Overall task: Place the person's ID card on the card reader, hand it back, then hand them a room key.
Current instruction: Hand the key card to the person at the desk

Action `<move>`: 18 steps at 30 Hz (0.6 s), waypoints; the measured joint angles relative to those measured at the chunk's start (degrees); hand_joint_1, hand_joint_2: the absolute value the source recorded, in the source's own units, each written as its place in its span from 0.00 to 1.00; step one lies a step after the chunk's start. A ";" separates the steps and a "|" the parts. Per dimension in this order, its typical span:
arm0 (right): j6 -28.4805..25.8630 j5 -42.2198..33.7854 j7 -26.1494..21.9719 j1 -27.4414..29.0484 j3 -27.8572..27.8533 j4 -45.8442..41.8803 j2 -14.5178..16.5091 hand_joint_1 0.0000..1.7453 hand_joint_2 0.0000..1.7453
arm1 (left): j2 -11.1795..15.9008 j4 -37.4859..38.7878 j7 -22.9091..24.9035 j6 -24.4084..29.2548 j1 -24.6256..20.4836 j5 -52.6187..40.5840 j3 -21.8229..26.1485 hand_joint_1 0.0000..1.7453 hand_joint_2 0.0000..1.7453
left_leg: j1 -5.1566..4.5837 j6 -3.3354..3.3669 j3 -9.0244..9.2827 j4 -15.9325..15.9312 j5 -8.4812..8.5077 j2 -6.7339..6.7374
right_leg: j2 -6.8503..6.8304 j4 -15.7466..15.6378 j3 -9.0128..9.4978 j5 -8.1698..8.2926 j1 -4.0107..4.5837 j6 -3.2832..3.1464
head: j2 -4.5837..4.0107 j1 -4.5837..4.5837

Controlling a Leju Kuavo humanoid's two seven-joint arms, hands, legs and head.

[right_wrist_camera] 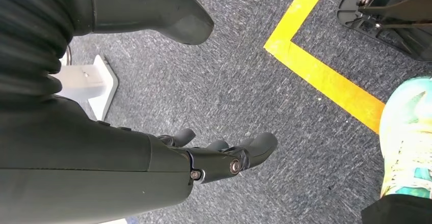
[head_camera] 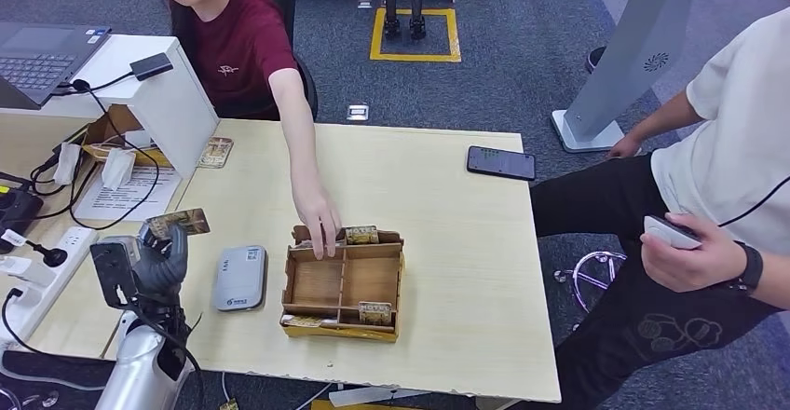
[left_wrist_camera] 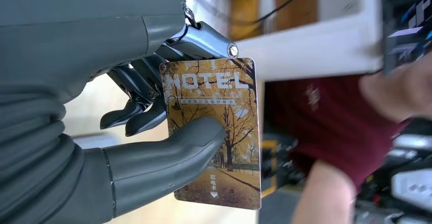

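Head view shows the left hand (head_camera: 158,259) raised over the near-left of the worktop (head_camera: 447,196), its thumb and fingers (left_wrist_camera: 137,109) pinching a hotel room key card (left_wrist_camera: 216,132), long axis running out from the grip. The person's hand (head_camera: 320,224) rests on the cardboard card tray (head_camera: 343,284) just right of it. The right hand (right_wrist_camera: 224,158) hangs over the floor, fingers loosely apart, holding nothing.
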 joint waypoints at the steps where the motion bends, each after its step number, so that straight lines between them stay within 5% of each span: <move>1: 0.01 0.00 0.01 -0.02 0.20 0.00 0.00 0.00 1.00 | 0.03 -0.39 -0.41 1.02 -0.78 -0.26 0.25 1.00 1.00 | 0.00 0.00 0.00 0.00 0.00 0.00 | 0.00 0.00 0.00 0.00 0.00 0.00 | 0.00 -0.01; 10: 0.67 0.00 -0.14 -0.44 1.95 0.00 -0.02 0.00 1.00 | 1.79 0.33 -4.60 17.14 -6.91 -20.32 0.15 1.00 1.00 | 0.01 -0.02 -0.06 0.00 0.03 0.01 | 0.02 0.01 -0.09 0.03 0.01 -0.03 | 0.01 0.01; 18: 0.95 0.00 -1.02 -0.82 3.15 0.00 -0.11 0.00 1.00 | 3.75 3.93 -5.58 25.75 -10.29 -32.37 -0.60 1.00 1.00 | 0.01 -0.02 -0.08 0.00 0.03 0.04 | 0.05 0.01 -0.13 0.03 0.01 -0.03 | 0.00 0.01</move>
